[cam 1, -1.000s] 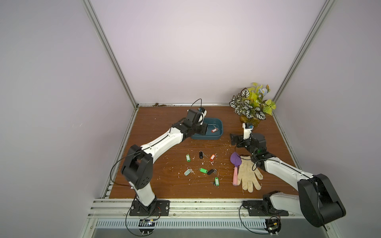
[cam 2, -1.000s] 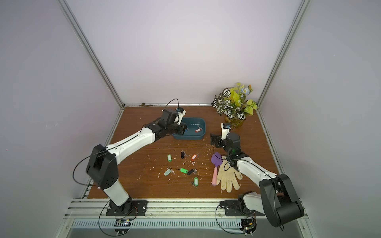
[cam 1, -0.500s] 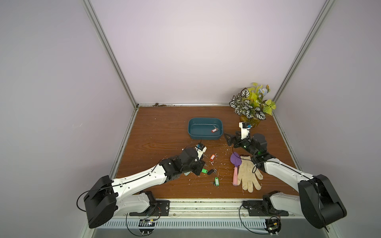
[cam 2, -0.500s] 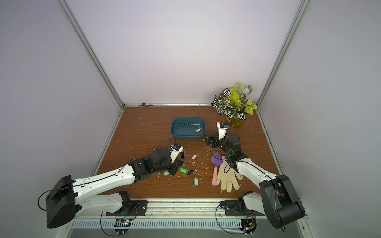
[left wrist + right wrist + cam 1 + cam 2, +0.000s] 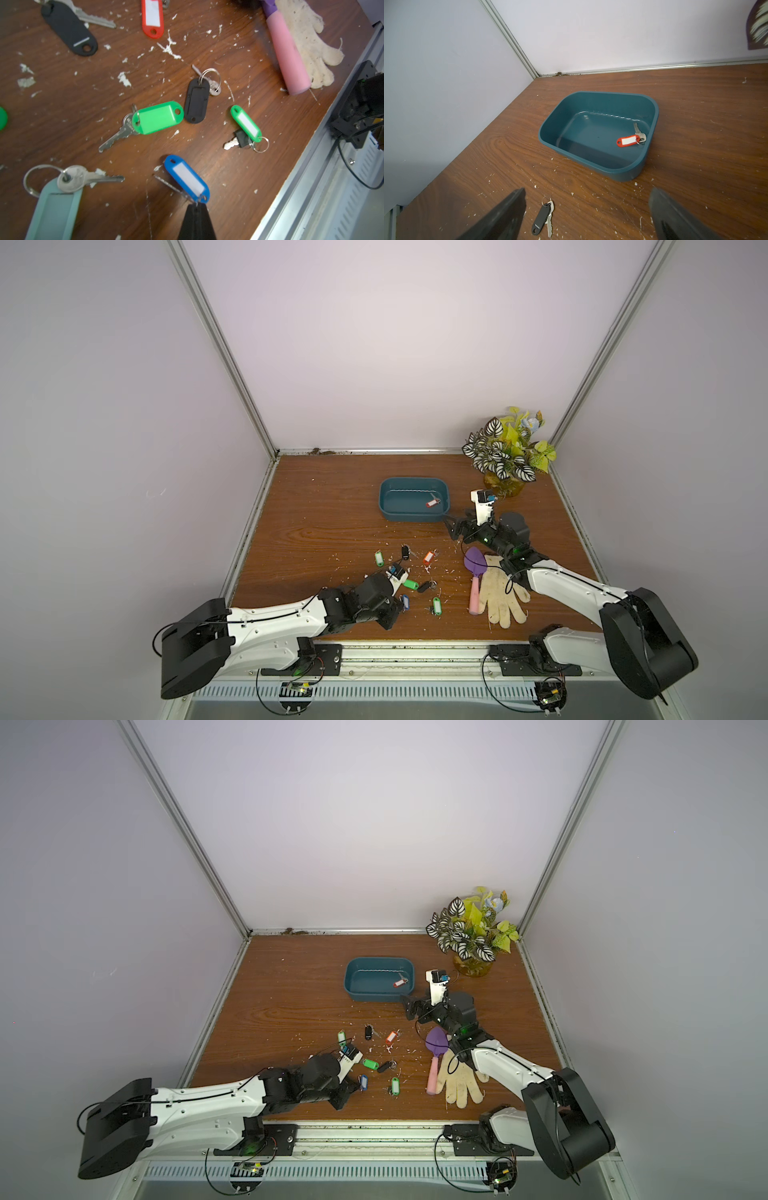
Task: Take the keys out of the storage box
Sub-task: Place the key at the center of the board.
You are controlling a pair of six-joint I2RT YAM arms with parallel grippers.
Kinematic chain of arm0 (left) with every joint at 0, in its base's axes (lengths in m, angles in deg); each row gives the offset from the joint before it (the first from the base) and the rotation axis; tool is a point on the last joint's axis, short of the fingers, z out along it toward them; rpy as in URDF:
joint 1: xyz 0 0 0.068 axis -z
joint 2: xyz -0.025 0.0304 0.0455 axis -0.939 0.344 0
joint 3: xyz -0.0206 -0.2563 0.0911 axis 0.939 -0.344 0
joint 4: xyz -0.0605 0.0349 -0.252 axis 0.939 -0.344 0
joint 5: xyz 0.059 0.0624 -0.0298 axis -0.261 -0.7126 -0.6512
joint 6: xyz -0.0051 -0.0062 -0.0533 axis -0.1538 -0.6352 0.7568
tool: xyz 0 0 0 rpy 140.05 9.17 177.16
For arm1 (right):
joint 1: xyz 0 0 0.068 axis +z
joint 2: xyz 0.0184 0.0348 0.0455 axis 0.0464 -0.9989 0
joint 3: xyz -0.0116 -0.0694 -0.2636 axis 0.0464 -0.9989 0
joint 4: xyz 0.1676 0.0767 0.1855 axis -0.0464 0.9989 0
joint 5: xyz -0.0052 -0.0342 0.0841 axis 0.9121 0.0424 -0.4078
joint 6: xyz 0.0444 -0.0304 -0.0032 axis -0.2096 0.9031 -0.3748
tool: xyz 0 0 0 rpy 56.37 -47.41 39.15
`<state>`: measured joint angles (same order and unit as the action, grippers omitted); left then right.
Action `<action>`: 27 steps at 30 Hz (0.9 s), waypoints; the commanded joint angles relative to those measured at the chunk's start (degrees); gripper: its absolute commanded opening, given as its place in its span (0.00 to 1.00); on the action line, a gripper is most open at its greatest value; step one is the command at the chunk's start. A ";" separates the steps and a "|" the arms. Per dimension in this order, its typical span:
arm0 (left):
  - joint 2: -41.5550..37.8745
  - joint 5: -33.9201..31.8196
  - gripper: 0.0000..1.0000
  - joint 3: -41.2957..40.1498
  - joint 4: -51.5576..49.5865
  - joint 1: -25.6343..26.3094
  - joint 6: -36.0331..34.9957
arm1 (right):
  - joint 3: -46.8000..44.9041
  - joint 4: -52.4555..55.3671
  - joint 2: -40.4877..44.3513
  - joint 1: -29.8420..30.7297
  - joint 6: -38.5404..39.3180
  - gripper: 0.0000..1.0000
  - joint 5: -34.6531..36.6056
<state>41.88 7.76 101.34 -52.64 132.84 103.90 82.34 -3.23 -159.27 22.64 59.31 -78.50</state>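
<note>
Toward the far middle of the bench (image 5: 316, 506), both top views show the box (image 5: 399, 502) with a single red key (image 5: 432, 502) at its right end, while the other keys (image 5: 410, 584) lie scattered on bare wood nearer the front edge. Just off the box's near right corner the right gripper (image 5: 452, 529) stands spread wide and empty, nose toward the box, so the red key lies just beyond it, over the near wall. The left gripper (image 5: 397, 609) sits low by the front edge, well apart from the box, which makes the right arm much the nearer. From above, the tag's long axis runs roughly along the box's length, slightly slanted. The left wrist view adds what the top views cannot: the left jaws are pressed together, and the end of a blue key (image 5: 188, 178) meets their tip, though I cannot tell whether it is pinched there. The right wrist view looks between two widely parted fingers (image 5: 500, 216), gripping nothing, straight at the box's near wall. It shows the metal blade pointing from the tag's ring toward the far wall, and a black key (image 5: 542, 216) on the bench just short of the gripper. I judge that the next reach must clear the near wall and set the jaws across the tag's narrow width.
</note>
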 commanded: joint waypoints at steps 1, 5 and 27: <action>0.08 -1.26 0.00 -0.71 3.16 0.50 2.21 | 1.49 -0.10 1.45 1.18 1.22 0.99 1.61; 1.59 -0.45 0.06 -0.67 4.98 0.50 2.05 | 1.81 0.59 1.42 2.11 1.72 0.99 2.22; -3.80 -4.04 0.72 2.44 -3.08 0.58 2.11 | 0.72 -1.00 -0.69 2.56 2.86 0.99 4.34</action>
<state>39.28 7.69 100.86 -52.35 132.91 106.94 82.34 -1.48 -159.34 24.98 61.36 -75.02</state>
